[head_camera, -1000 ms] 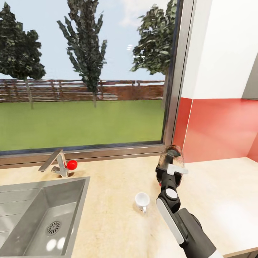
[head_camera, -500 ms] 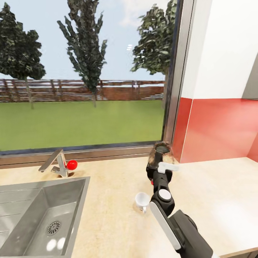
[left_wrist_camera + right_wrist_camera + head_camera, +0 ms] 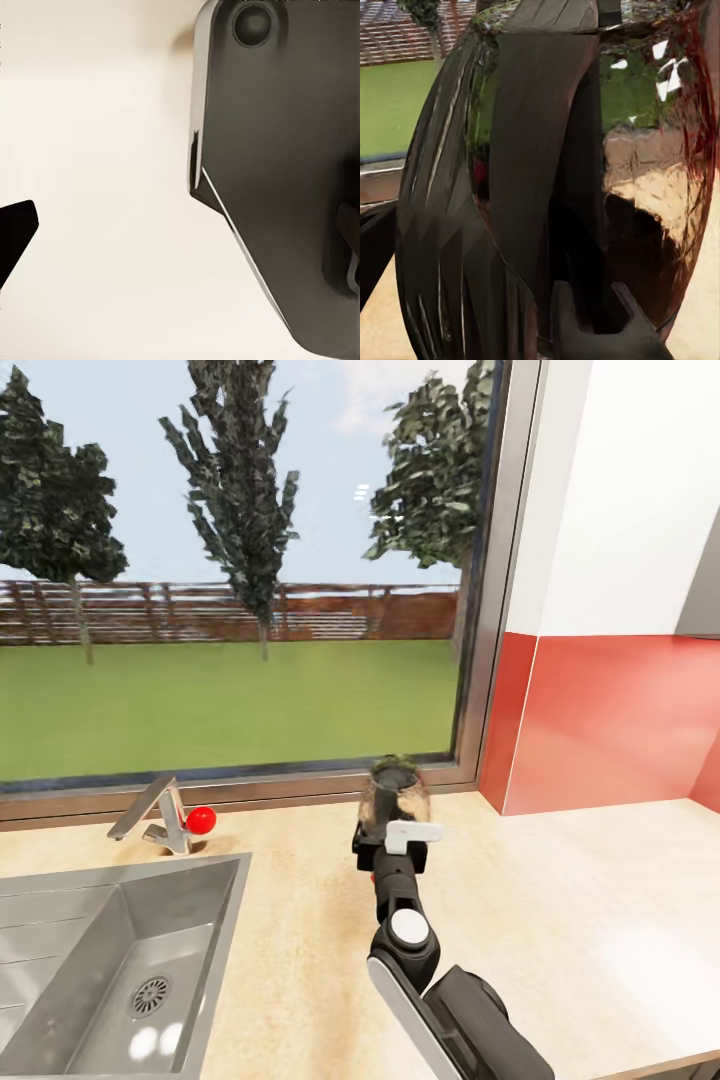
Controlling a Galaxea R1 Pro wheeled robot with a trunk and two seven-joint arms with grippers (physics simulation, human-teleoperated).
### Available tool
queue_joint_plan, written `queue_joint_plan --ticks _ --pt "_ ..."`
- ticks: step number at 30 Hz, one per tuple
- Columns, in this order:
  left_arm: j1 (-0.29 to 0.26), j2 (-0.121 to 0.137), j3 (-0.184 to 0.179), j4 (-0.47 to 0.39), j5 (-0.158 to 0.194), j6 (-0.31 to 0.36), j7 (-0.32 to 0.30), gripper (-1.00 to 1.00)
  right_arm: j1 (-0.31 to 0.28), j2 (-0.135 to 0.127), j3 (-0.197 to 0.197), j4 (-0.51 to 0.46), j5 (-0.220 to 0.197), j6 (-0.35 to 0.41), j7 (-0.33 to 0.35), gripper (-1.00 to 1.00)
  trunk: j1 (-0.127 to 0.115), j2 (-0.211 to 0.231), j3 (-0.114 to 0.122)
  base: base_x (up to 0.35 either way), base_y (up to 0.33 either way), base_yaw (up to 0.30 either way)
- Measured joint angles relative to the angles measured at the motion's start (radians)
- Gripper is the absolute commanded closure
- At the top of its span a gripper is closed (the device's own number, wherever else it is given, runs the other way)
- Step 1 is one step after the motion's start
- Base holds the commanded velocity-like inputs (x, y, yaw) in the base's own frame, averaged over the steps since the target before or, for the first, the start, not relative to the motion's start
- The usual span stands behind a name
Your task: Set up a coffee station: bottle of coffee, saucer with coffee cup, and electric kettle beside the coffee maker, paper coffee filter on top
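Note:
The electric kettle [image 3: 393, 792], rounded and dark translucent, hangs just above the kitchen countertop [image 3: 580, 890] in front of the window corner. My right gripper [image 3: 392, 838] is shut on its handle side, the arm reaching up from the lower right. In the right wrist view the kettle [image 3: 585, 150] looms close, with a dark finger [image 3: 592, 322] against its body. The coffee cup is hidden behind my right forearm. The coffee maker, bottle of coffee, paper coffee filter, saucer and kitchen shelf are out of view. The left wrist view shows a dark casing [image 3: 285, 165] over a pale surface.
A steel sink [image 3: 60, 920] is set into the counter at the left, with a faucet [image 3: 155, 815] and a red knob [image 3: 202, 819] behind it. A large window runs along the back. A red backsplash [image 3: 620, 720] lines the right corner.
My right arm has carried the kettle leftward along the back of the counter, from near the red corner to the window. The forearm now covers the cup.

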Motion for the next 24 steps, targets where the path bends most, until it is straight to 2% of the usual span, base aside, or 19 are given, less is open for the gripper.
queue_joint_plan --ticks 8,11,13,18,24 --pt "0.0 0.0 0.01 -0.002 0.003 0.001 0.001 -1.0 0.0 0.008 0.002 0.0 0.002 -0.001 0.0 1.0 0.0 0.0 0.0 0.0 0.0 0.0" --pt "0.0 0.002 0.012 -0.002 0.004 0.001 0.001 -1.0 0.0 0.008 0.027 0.0 0.005 -0.004 -0.001 1.0 0.0 0.0 0.0 0.0 0.0 0.0" --pt "0.0 0.002 0.012 -0.002 0.004 0.0 0.001 -1.0 0.0 0.008 0.045 0.0 0.02 -0.004 -0.001 1.0 0.0 0.0 0.0 0.0 0.0 0.0" --pt "0.0 0.0 0.01 -0.003 0.006 0.001 0.023 -1.0 0.0 0.008 0.075 0.001 0.097 -0.004 -0.002 1.0 0.0 0.0 0.003 0.0 0.0 0.0" --pt "0.0 -0.001 0.009 -0.002 0.008 0.001 0.037 -1.0 0.0 0.008 0.082 0.002 0.112 -0.004 -0.003 1.0 0.0 0.0 0.011 -0.009 0.0 0.0"
